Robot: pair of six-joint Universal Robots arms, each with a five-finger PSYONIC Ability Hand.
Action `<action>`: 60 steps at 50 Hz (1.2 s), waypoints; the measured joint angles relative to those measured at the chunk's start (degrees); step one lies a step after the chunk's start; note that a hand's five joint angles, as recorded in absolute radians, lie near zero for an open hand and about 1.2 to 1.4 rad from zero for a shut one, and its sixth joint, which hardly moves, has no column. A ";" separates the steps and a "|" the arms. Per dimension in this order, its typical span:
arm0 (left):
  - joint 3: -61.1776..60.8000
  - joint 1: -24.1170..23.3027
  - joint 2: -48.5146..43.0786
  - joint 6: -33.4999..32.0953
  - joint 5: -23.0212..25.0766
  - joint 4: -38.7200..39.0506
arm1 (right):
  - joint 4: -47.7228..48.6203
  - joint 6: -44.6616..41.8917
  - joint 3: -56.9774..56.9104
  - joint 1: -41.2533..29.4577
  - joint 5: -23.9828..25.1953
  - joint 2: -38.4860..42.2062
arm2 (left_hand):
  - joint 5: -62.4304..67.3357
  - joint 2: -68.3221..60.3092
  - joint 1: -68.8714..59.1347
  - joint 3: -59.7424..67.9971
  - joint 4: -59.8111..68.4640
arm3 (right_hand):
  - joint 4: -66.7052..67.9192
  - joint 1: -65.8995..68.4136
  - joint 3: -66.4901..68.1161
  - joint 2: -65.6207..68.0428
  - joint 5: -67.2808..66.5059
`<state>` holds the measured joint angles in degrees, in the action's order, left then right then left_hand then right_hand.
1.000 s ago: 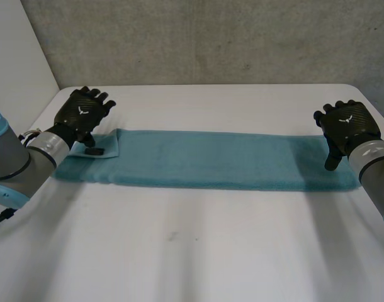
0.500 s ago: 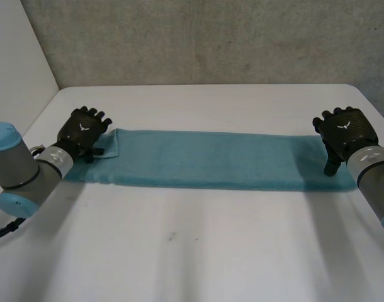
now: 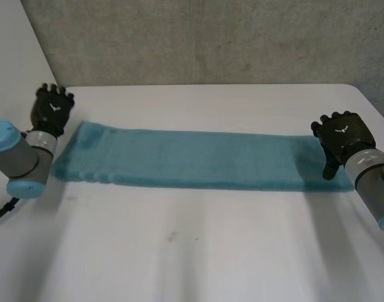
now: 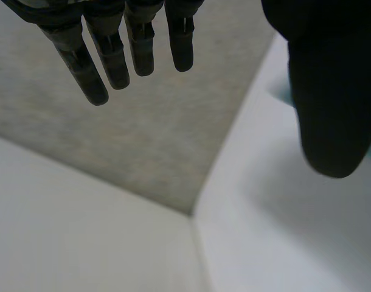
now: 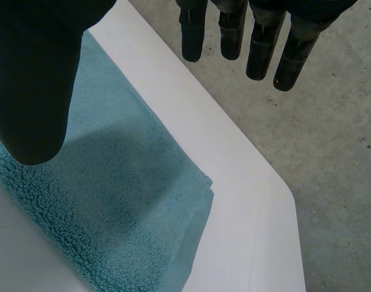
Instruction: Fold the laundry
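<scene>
In the head view a teal towel (image 3: 192,160), folded into a long narrow strip, lies flat across the white table (image 3: 192,251). It reaches from near the table's left edge almost to its right edge and is nearer to the far edge than to the near one. The left hand (image 3: 52,108) is by the far left corner of the table, beyond the left end of the towel and apart from it. The left arm (image 3: 16,157) is beside that end. The right hand (image 3: 340,132) is over the right end of the towel, with its thumb pointing down at the cloth. From here I cannot tell if the thumb touches it. The right arm (image 3: 371,173) comes in over the right edge of the table. Behind the table there is a grey floor (image 3: 211,38).

In the left wrist view the left hand (image 4: 334,79) is spread wide. The fingers (image 4: 112,55) are straight, the thumb is well apart from them, and nothing is between them. Under the hand are the bare table (image 4: 277,231) and the grey floor (image 4: 173,134). A small teal bit of the towel (image 4: 283,96) shows just beside the thumb.

In the right wrist view the right hand (image 5: 33,73) is also wide open, with straight fingers (image 5: 261,42) held away from the thumb, and it holds nothing. The towel (image 5: 124,201) lies under the palm and thumb. Its end corner shows the folded layers lying on each other, near the table (image 5: 246,201) edge. Past that edge is a grey speckled floor (image 5: 337,121).
</scene>
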<state>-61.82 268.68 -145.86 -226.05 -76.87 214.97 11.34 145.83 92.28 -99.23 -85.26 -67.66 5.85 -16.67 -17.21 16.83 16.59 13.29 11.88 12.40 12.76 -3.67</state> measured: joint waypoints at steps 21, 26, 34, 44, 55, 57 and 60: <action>-26.12 -5.28 20.81 3.81 -1.44 5.60 | -0.68 0.73 -0.45 1.41 0.91 0.02 | -0.14 0.08 0.05 0.00 -0.02 | 0.01 0.00 0.00 0.00 0.00; -34.39 -8.39 27.74 7.09 -1.63 4.70 | -3.26 0.92 -1.02 5.33 4.57 -0.14 | -1.87 1.81 1.90 -1.43 -1.79 | 0.01 0.00 0.00 0.00 0.00; -40.67 -11.76 35.92 15.90 -1.90 -1.86 | -8.41 1.07 -1.52 10.18 9.72 0.64 | -2.23 2.44 2.38 -1.43 -2.39 | 0.01 0.00 0.00 0.00 0.00; -41.35 -12.50 40.89 27.39 -2.15 -12.06 | -9.88 0.94 -2.88 14.57 11.23 5.95 | -2.23 2.44 2.38 -1.43 -2.39 | 9.34 7.63 10.49 9.69 -8.25; -41.44 -12.16 40.88 28.57 -2.19 -12.26 | -9.34 0.97 -6.48 15.73 12.00 11.19 | -2.23 2.44 2.38 -1.43 -2.39 | 19.19 15.94 20.16 19.77 -17.37; -41.58 -12.10 40.85 28.48 -2.19 -12.15 | -9.34 0.99 -6.82 15.82 12.19 11.58 | -2.23 2.44 2.38 -1.43 -2.39 | 20.40 17.01 21.44 21.04 -18.61; -41.74 -12.04 40.84 28.39 -2.18 -12.05 | -9.34 0.99 -7.07 15.94 12.32 12.02 | -2.23 2.44 2.38 -1.43 -2.39 | 24.42 20.56 25.39 25.33 -22.52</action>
<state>-103.56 256.64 -105.03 -197.66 -79.05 202.93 2.00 146.82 85.21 -83.29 -72.94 -55.64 3.62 -14.24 -14.83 15.40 14.20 37.71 32.44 37.79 38.09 -26.19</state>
